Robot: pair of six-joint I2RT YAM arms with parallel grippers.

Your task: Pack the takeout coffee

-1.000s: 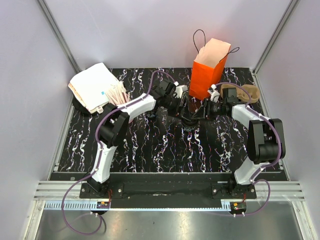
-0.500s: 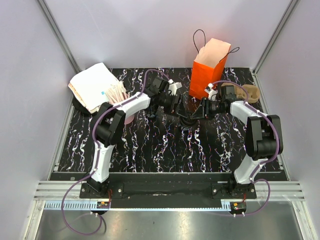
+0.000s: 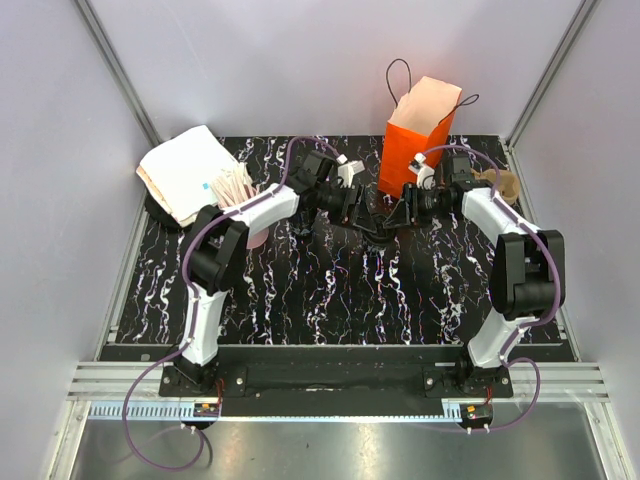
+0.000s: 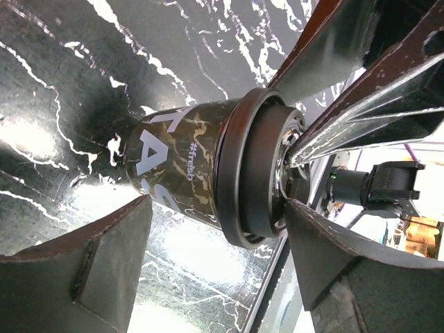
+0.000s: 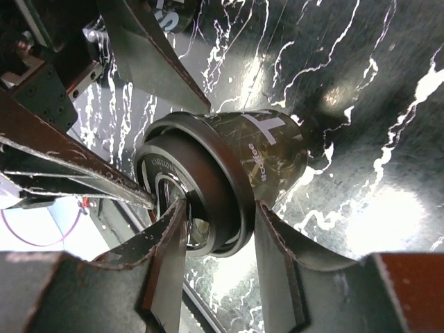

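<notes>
The takeout coffee [image 3: 378, 230], a small black paper cup with a dark lid, is in front of the orange bag [image 3: 420, 140]. It fills the left wrist view [image 4: 201, 166] and the right wrist view [image 5: 236, 166]. My right gripper [image 3: 392, 218] [image 5: 220, 207] is shut on the lid's rim, one finger on the lid top and one on the outer side. My left gripper [image 3: 360, 208] [image 4: 216, 208] is open; its fingers [image 4: 76, 270] are spread wide on either side of the cup without clamping it.
A pink cup of wooden sticks [image 3: 240, 195] and a stack of white paper [image 3: 185, 175] are at the back left. A second black cup [image 5: 170, 17] stands just left of the coffee. A brown holder [image 3: 503, 185] lies right of the bag.
Both grippers and the coffee cup have moved up a little. The right wrist has swung farther back.
</notes>
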